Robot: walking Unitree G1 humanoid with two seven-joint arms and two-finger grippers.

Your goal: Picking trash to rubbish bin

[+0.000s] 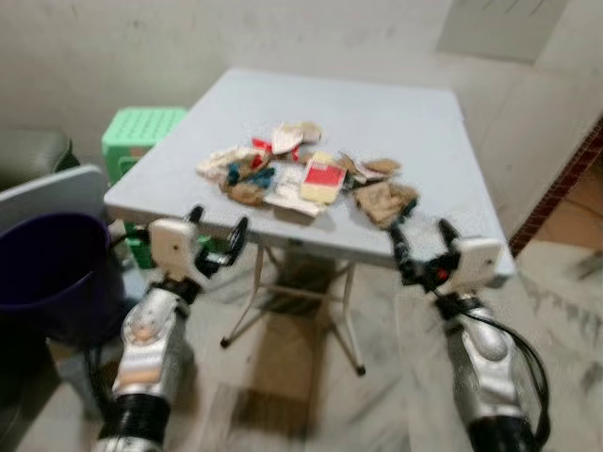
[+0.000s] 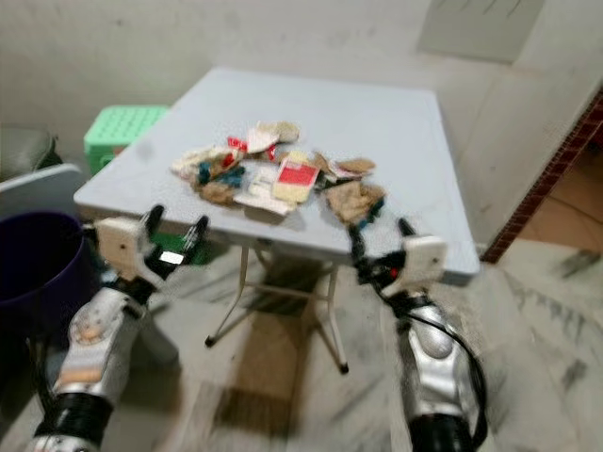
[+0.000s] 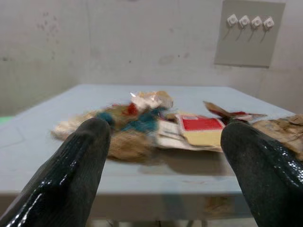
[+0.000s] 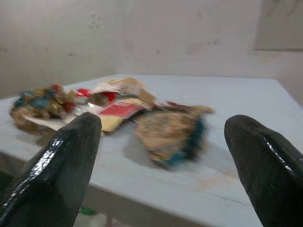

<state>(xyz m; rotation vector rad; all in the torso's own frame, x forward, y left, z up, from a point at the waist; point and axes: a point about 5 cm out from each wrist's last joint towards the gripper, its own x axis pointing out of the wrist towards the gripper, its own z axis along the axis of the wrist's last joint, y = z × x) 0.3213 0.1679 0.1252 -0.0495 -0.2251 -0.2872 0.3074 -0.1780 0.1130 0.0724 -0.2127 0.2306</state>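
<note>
**A:** Where are the robot's hands at this moment?

**B:** The left hand (image 1: 217, 239) is raised in front of the near left edge of the square pale grey folding tabletop (image 1: 396, 122), its two long black fingers spread wide and holding nothing. The right hand (image 1: 421, 243) is raised at the near right edge, also spread wide and empty. Both sit just short of the edge, a little above its height.

**A:** And the trash?

**B:** A loose heap of crumpled paper and wrappers (image 1: 301, 174) lies in the middle of the tabletop, towards the near side. The nearest piece to the right hand is a brown crumpled paper wad with a teal underside (image 4: 173, 135), just beyond that hand's fingers. In the centre lies a flat red and cream carton (image 3: 201, 130). On the left side is a tan and teal wrapper clump (image 1: 247, 181), ahead of the left hand.

**A:** Where is the bin?

**B:** A dark purple round plastic bin (image 1: 52, 273) stands on a light grey plastic chair at the robot's left, beside the table. A green plastic stool (image 1: 141, 132) is behind it. The head views are blurred, so the exact make-up of the smaller scraps is hard to tell.

**A:** How should the pickup go?

**B:** I would judge the brown wad the easiest first target. The right hand should reach forward over the edge, lower one finger to each side of the wad and close firmly, since crumpled paper compresses. Taking edge pieces first should avoid scattering the heap.
</note>
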